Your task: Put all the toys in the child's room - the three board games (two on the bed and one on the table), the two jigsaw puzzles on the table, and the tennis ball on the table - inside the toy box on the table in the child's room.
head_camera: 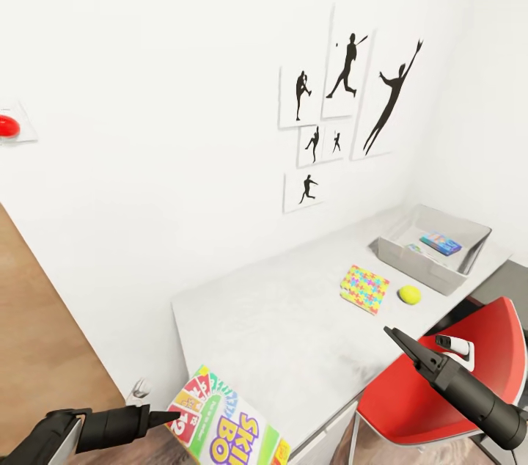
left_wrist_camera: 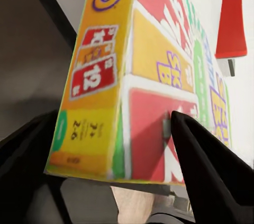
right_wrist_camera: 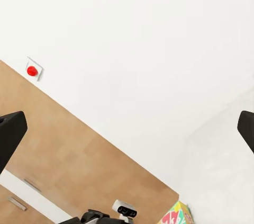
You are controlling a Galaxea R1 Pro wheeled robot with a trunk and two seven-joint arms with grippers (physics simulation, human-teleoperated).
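My left gripper (head_camera: 170, 418) is shut on the Skip-Bo board game (head_camera: 224, 425), held tilted off the near-left corner of the table (head_camera: 279, 318). The left wrist view has that box (left_wrist_camera: 153, 70) clamped between dark fingers (left_wrist_camera: 211, 176). Farther right on the tabletop lie a multicoloured jigsaw puzzle (head_camera: 364, 288) and the tennis ball (head_camera: 409, 294) beside it. Behind them stands the grey toy box (head_camera: 469, 234), with a blue board game (head_camera: 441, 243) and a paler flat item inside. My right gripper (head_camera: 392, 335) hovers open and empty over the table's front edge, near the chair.
A red chair (head_camera: 455, 370) stands at the table's front right, under my right arm. Black sports silhouettes (head_camera: 345, 105) hang on the white wall behind the table. A red button (head_camera: 7, 125) sits on the wall at left, above a wooden cabinet.
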